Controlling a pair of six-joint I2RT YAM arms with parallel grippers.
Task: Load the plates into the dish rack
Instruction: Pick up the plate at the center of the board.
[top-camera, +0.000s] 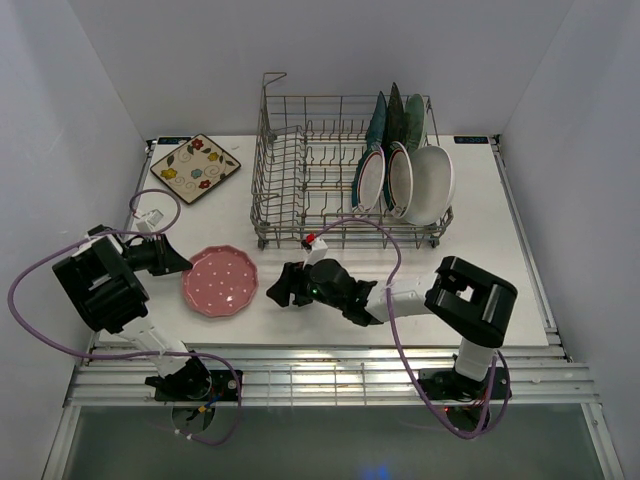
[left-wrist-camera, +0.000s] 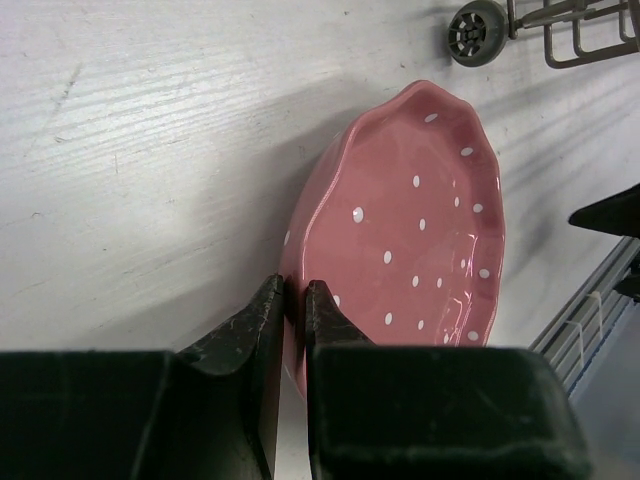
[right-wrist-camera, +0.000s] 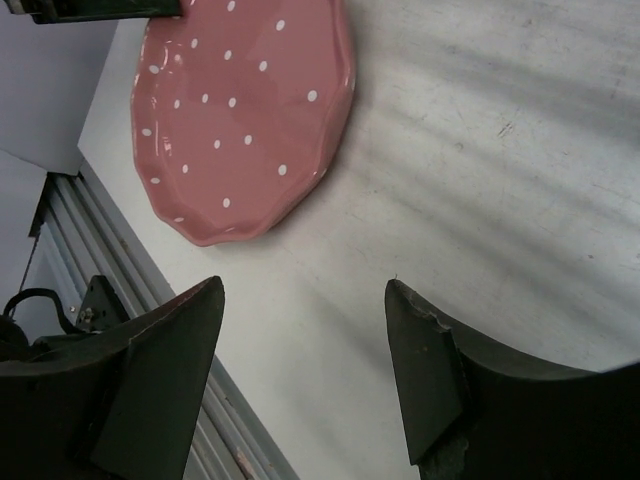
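Pink dotted plate (top-camera: 220, 282) is held just above the table (top-camera: 480, 290), lower left of centre in the top view, between the two grippers. Left gripper (top-camera: 183, 263) is at its left rim. In the left wrist view the fingers are clenched, with pink rim showing in the slit, so it reads as a pinch on the rim. Right gripper (top-camera: 275, 290) sits just right of the plate with its jaws spread and empty, apart from the plate. Its wrist view puts the plate at upper left, ahead of the fingers.

Dish rack (top-camera: 268, 160) is up and right of the plate, long axis left-right. Racked plates (top-camera: 405, 175) stand at its right end, leaving free tines on the left. Cream floral square plate (top-camera: 195, 168) lies flat at upper left, not yet loaded. Left arm has the plate. Judgement: the lift goes up-right to the rack's free left half.
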